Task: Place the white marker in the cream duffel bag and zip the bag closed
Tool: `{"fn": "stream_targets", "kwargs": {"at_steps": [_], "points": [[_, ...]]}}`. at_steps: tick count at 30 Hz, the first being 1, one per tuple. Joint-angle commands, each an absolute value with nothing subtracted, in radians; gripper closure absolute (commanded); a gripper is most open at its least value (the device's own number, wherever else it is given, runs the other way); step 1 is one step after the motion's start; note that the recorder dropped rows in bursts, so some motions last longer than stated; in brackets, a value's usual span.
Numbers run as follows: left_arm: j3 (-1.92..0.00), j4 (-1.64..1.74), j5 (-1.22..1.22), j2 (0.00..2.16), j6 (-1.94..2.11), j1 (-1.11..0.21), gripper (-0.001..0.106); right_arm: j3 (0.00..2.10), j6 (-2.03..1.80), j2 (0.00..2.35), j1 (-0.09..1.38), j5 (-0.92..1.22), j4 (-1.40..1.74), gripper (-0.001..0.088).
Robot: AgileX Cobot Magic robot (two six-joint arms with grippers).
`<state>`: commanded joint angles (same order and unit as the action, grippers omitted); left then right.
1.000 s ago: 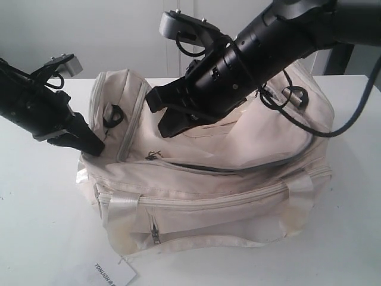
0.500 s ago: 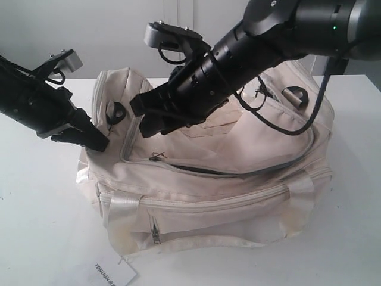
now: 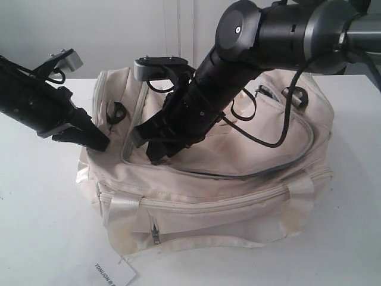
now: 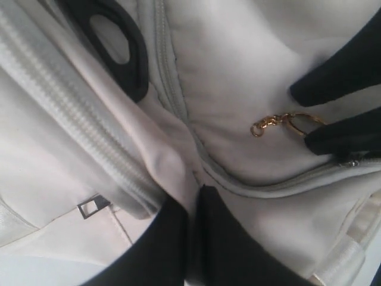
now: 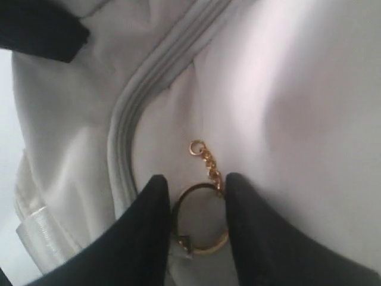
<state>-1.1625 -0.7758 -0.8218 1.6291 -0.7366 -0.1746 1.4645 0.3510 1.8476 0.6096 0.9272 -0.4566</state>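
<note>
Exterior view: on the left, the left gripper (image 3: 95,140) pinches a fold at the end of the cream duffel bag (image 3: 226,217), its jaws pressed together on the fabric. Toward the middle, the right gripper (image 3: 152,148) points down at the top zipper (image 3: 300,152), whose grey track curves away to the bag's right end with a dark gap along it. The white marker shows in no view. It is probably inside already, so the zipping step seems to be in hand. Right wrist view shows what the arm hides from outside: a gold ring (image 5: 199,223) on a short chain, lying between jaws spread either side of it. Next, those jaws likely need to close on the ring and draw it along the track while the left gripper holds the bag taut.
</note>
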Motion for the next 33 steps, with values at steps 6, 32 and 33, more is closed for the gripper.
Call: {"fn": "stream_targets", "kwargs": {"at_steps": [6, 32, 33], "points": [[-1.163, -0.776, -0.822, 1.629, -0.737, -0.175, 0.105, 1.464, 0.307, 1.851, 0.61, 0.938, -0.383, 0.0869], [-1.163, -0.762, -0.811, 1.629, -0.737, -0.175, 0.105, 1.464, 0.256, 1.73, 0.61, 0.883, -0.391, 0.0868], [-1.163, -0.751, -0.804, 1.629, -0.737, -0.175, 0.105, 1.464, 0.256, 1.725, 0.61, 0.904, -0.391, 0.0868]]}}
